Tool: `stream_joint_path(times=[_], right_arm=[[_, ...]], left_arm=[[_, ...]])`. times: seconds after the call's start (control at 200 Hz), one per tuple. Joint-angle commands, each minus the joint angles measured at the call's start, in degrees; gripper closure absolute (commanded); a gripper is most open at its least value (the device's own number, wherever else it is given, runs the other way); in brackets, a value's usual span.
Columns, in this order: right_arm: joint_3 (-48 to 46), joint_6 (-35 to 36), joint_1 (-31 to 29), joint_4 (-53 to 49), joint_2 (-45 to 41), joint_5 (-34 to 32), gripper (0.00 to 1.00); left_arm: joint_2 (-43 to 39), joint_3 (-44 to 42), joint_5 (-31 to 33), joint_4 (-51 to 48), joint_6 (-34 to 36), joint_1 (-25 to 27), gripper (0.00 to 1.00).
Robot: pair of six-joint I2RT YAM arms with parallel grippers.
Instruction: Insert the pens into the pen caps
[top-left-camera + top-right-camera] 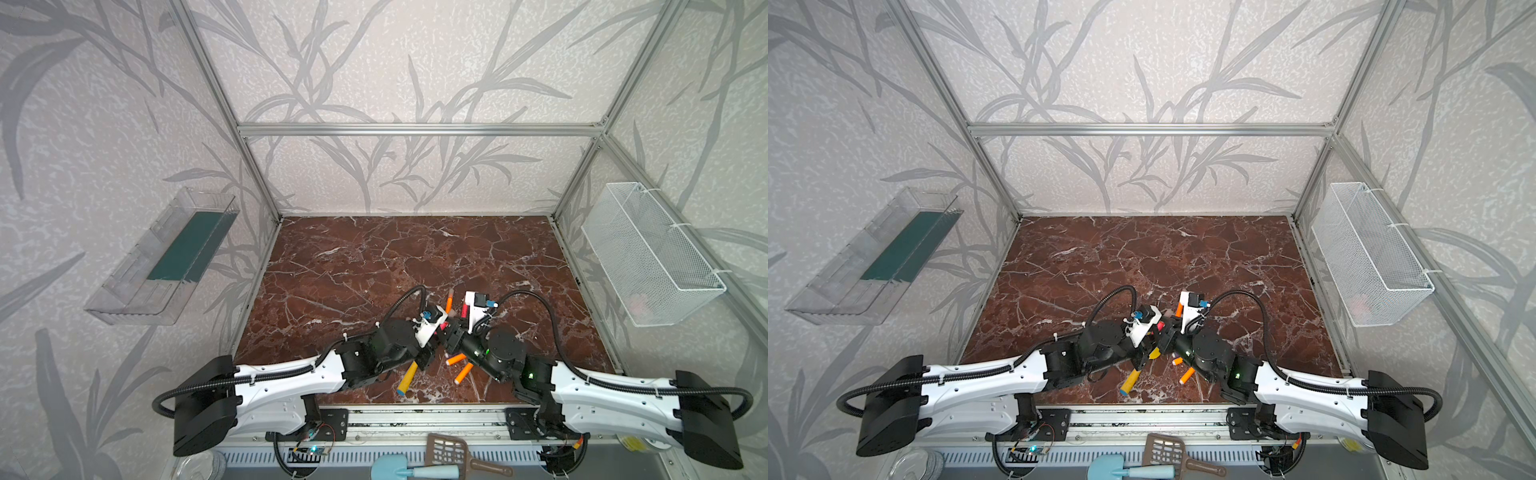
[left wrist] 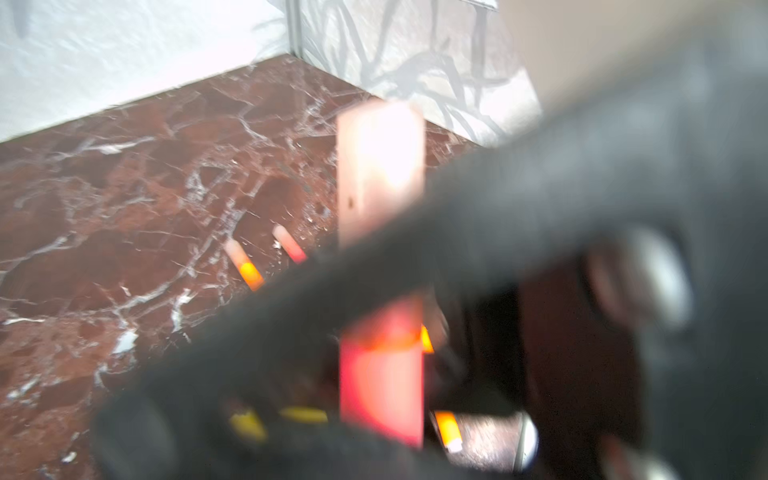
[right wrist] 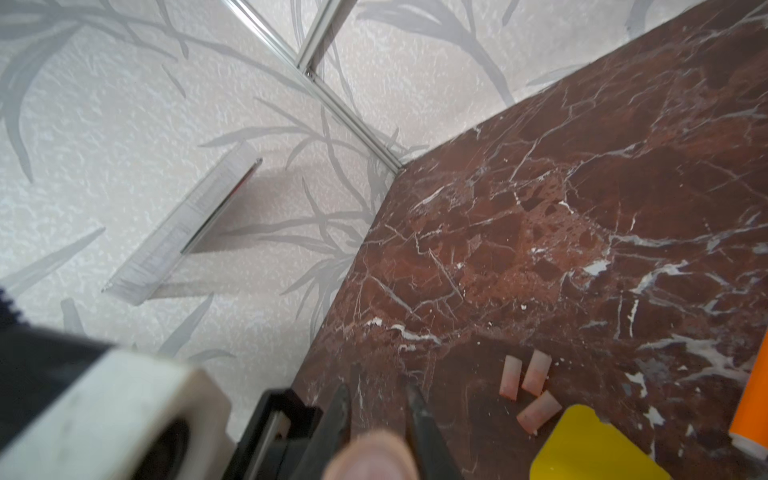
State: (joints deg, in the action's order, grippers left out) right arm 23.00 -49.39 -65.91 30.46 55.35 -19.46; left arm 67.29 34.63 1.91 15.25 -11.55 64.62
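The red-pink pen point(image 2: 380, 374) is sitting above the front middle of the table point(image 1: 374, 257), right where both arms are meeting. A cap point(image 2: 380, 174) is sitting over its tip end, looking pushed on, though blur is hiding the seam. The left gripper point(image 1: 439, 334) is pinching the red-pink pen by its body, jaws pressed together on it. The right gripper point(image 3: 380, 395) is straddling the rounded end of the cap, fingertips apart with table showing between them. I cannot tell if it is gripping or letting go. Judging progress: two finished pieces are lying just behind the grippers, a capped orange pen point(image 1: 449, 301) and a capped pink pen point(image 1: 464, 309), so this is looking like the third of six. Left to do: three loose caps point(image 3: 536, 378) are lying bunched, nearly touching, beside the yellow toy shovel point(image 3: 590, 444). Two bare orange pens point(image 1: 456, 359) are lying near the front edge, and a purple one is partly showing beside them. Materials: pens are looking like slim smooth plastic sticks with white ends. Caps are stubby translucent pinkish tubes, likely light and prone to rolling. The table is carrying a glossy red-brown marble pattern with white veins, hard and slick. The shovel blade is looking like flat opaque yellow plastic.
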Motion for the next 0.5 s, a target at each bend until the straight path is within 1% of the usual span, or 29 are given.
stream_joint_path(times=[0.0, 0.07, 0.175, 0.23, 0.285, 0.335, 0.43, 0.495], right_arm=[[-0.42, 2.02, -0.40, -6.80, 0.63, 2.26, 0.72], [-0.42, 2.45, -0.44, -6.46, 0.63, 2.33, 0.68], [-0.44, 2.62, -0.40, -6.03, 1.06, 2.39, 0.66], [-0.35, 2.82, -0.44, -5.65, 1.31, 2.92, 0.61], [-0.18, 3.12, -0.45, -5.24, 1.55, 3.53, 0.53], [0.02, 3.24, -0.45, -5.39, 1.60, 3.73, 0.50], [-0.19, 2.79, -0.45, -5.70, 1.51, 2.88, 0.50], [-0.42, 2.55, -0.40, -5.59, 1.42, 2.59, 0.55]], left_arm=[[0.00, 1.95, 3.41, 9.38, -1.09, -0.43, 1.00], [0.28, 1.49, 2.64, 10.19, -1.07, -0.41, 1.00], [0.17, 0.95, 1.77, 10.85, -1.20, -0.34, 1.00], [0.03, 0.88, 2.21, 10.92, -1.12, -0.33, 1.00], [0.21, 1.04, 3.61, 10.54, -0.97, -0.32, 1.00], [0.30, 1.22, 5.30, 10.04, -0.93, -0.32, 1.00], [0.24, 1.15, 6.53, 9.80, -0.94, -0.35, 1.00], [0.21, 1.04, 6.14, 10.15, -0.93, -0.34, 1.00]])
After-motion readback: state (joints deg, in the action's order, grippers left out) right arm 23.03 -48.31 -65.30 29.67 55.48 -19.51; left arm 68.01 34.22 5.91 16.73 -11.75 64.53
